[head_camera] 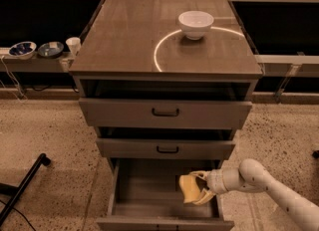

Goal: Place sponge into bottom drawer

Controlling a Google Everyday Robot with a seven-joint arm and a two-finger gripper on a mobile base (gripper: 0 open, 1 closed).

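The bottom drawer [144,187] of the grey-brown cabinet is pulled out, and its plain wooden inside shows. My gripper [201,189] reaches in from the right, over the drawer's right half. It is shut on the pale yellow sponge [188,188] and holds it inside the drawer opening, just above the drawer floor. The white arm [264,185] comes in from the lower right corner.
A white bowl [195,24] stands on the cabinet top [124,41]. The top drawer [165,111] and middle drawer [167,149] are slightly pulled out. Two bowls [22,49] and a cup [73,45] sit on a low shelf at left. A black leg [25,187] lies on the floor.
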